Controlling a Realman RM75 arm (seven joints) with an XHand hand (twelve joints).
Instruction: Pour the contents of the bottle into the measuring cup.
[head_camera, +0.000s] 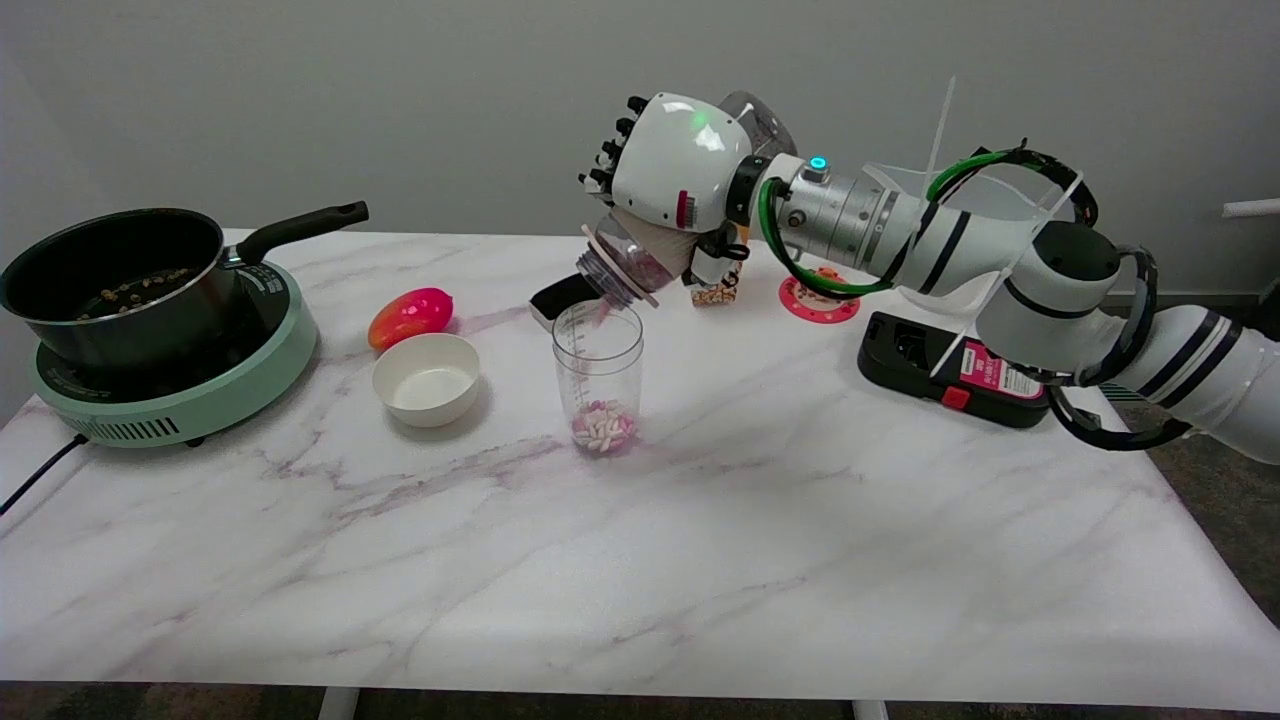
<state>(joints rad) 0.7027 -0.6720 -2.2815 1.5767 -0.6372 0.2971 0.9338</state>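
Bottle (630, 262) in right hand (672, 170) tilts mouth-down-left over measuring cup (598, 375)

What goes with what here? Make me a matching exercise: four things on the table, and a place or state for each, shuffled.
Things:
1. bottle
2. measuring cup
3. bowl
4. pan

Places or states:
A. on the green cooker
B. white, just left of the measuring cup
C. tilted, held by the right hand
D. upright, pink and white pieces at its bottom

Pairs: 1-C, 2-D, 3-B, 4-A
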